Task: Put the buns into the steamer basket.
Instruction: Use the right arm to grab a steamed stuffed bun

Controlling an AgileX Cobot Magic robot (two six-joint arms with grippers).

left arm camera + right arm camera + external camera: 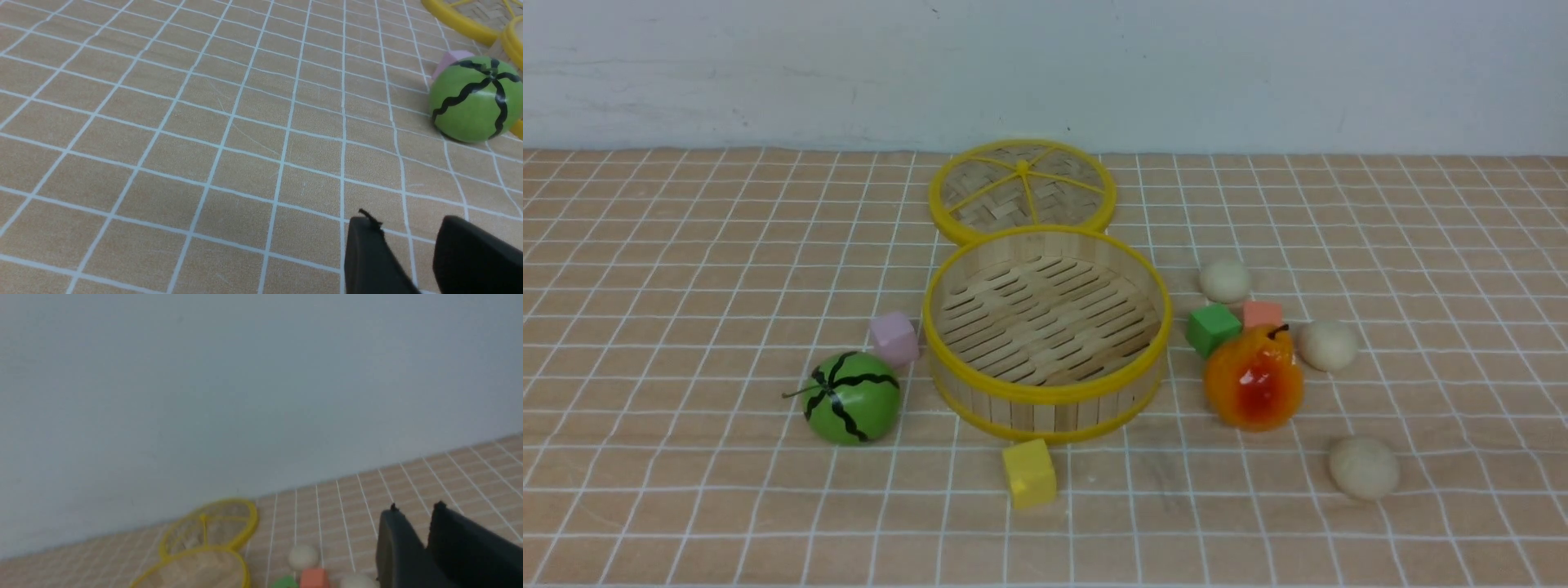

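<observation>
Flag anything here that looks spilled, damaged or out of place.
Nothing stands out. The steamer basket sits upright and empty, its lid off behind it; the three buns lie whole on the cloth to its right.

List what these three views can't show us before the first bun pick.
- Front view: neither arm in frame; salmon cube partly hidden behind the pear.
- Left wrist view: left gripper cut by the bottom edge, only the tips of its jaws show; steamer basket cut by the right edge; pink cube mostly behind the watermelon.
- Right wrist view: blurred; middle bun and green cube cut by the bottom edge; nearest bun out of frame.
</observation>
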